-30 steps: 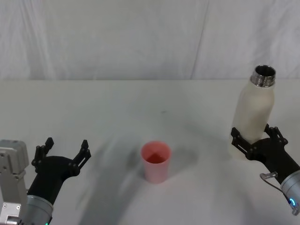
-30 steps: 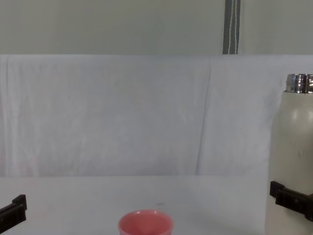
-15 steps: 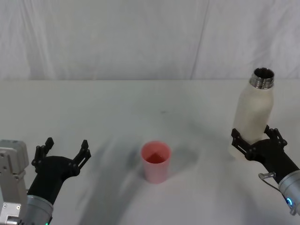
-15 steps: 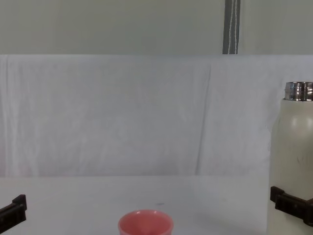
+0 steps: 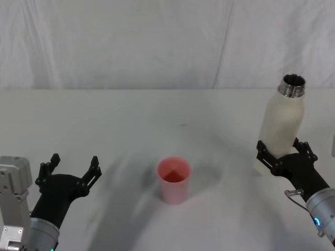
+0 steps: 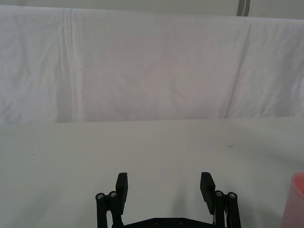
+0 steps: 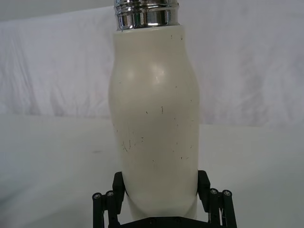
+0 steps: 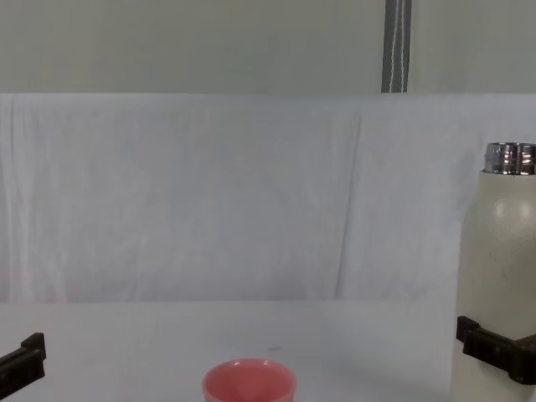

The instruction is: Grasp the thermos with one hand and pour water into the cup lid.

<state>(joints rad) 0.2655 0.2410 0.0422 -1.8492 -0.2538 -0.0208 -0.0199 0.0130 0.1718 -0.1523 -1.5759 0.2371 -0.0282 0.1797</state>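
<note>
Sinking a little further, the tall matte cream-white thermos with the shiny threaded steel neck (image 5: 283, 125) is coming back down toward the white table (image 5: 157, 115): a second ago its neck was standing higher against the backdrop cloth (image 8: 209, 193), and now it is sitting lower and a touch nearer the small round pink cup lid. It is staying upright, mouth open to the ceiling, well apart from the cup lid and off to that cup's right.

The right gripper (image 5: 282, 155) is keeping its black fingers clamped on the lower body of the thermos, one on each flank, as the right wrist view shows plainly (image 7: 161, 185). The left gripper (image 5: 70, 167) is idling to the left of the cup lid, its fingers spread wide with nothing between them.

No stream of water is showing. Judging from the lowering, upright bottle so far from the cup, the pour looks either finished or not begun; I cannot tell which, nor whether the cup holds water.
</note>
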